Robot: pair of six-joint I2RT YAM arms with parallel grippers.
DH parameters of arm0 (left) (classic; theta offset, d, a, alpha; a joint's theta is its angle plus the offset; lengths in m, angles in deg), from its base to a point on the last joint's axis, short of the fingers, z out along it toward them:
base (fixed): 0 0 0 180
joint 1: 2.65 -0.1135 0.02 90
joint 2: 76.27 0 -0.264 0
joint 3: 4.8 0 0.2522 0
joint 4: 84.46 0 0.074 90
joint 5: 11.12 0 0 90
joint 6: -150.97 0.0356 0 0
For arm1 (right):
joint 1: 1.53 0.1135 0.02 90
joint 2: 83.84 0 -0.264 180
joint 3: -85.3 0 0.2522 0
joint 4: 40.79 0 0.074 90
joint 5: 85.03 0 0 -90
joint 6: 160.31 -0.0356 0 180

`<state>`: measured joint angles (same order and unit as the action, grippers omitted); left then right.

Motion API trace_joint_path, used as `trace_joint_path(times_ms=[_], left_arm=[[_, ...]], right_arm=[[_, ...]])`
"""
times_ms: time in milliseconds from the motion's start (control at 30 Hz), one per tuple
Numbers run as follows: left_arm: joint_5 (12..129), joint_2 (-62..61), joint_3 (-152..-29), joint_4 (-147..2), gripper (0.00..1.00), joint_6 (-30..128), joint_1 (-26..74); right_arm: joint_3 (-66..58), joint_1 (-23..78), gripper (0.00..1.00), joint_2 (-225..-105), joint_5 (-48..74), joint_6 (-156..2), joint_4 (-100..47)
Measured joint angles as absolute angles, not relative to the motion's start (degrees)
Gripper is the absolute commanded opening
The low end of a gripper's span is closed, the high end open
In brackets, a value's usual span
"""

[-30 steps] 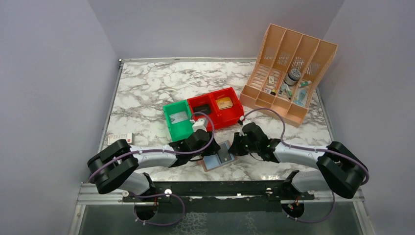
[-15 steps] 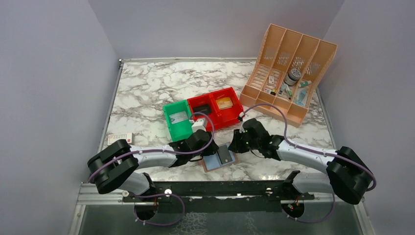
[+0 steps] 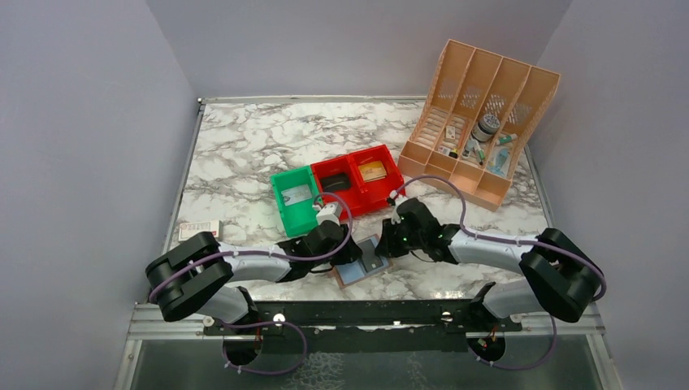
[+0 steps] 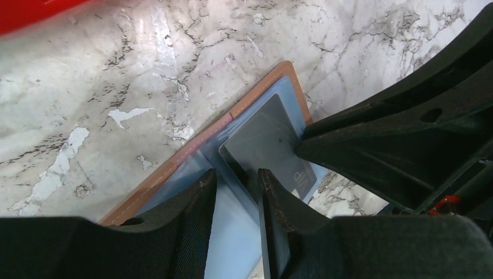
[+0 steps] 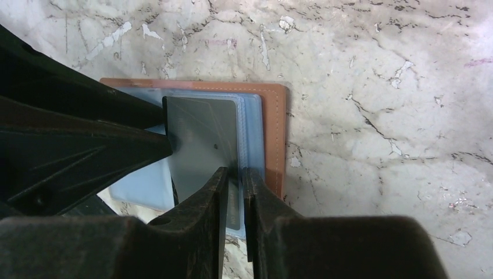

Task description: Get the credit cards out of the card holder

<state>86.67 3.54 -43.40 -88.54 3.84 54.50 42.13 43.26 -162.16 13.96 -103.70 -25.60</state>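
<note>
Right gripper [image 5: 234, 186]: jaws are standing nearly together, straddling one long edge of the dark grey card [image 5: 203, 139]; whether they are pinching it cannot be told; the card's long axis is running straight ahead of them; it is sitting in the card holder [image 5: 273, 133], which is lying open at mid near edge of the table [image 5: 378, 87]; left gripper [image 4: 235, 192]: jaws parted, empty, straddling the card's other long edge.

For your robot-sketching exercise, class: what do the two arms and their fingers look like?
The left arm and right arm have pale grey links between bulky black joints, each trailed by a lilac cable. The left fingers and right fingers are matte black, tapering wedges.
</note>
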Motion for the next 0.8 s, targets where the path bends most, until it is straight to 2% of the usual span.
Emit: trace_joint_path(times_ms=[367,800], left_arm=[[87.9,5.8,-42.0,-93.2,0.24,1.1,56.8],[92.9,2.8,-36.6,-98.3,0.3,-6.5,60.3]], right_arm=[[45.8,43.0,0.15,-161.7,14.6,-106.1,-32.4],[46.6,43.0,0.15,-162.4,15.4,-107.0,-35.1]])
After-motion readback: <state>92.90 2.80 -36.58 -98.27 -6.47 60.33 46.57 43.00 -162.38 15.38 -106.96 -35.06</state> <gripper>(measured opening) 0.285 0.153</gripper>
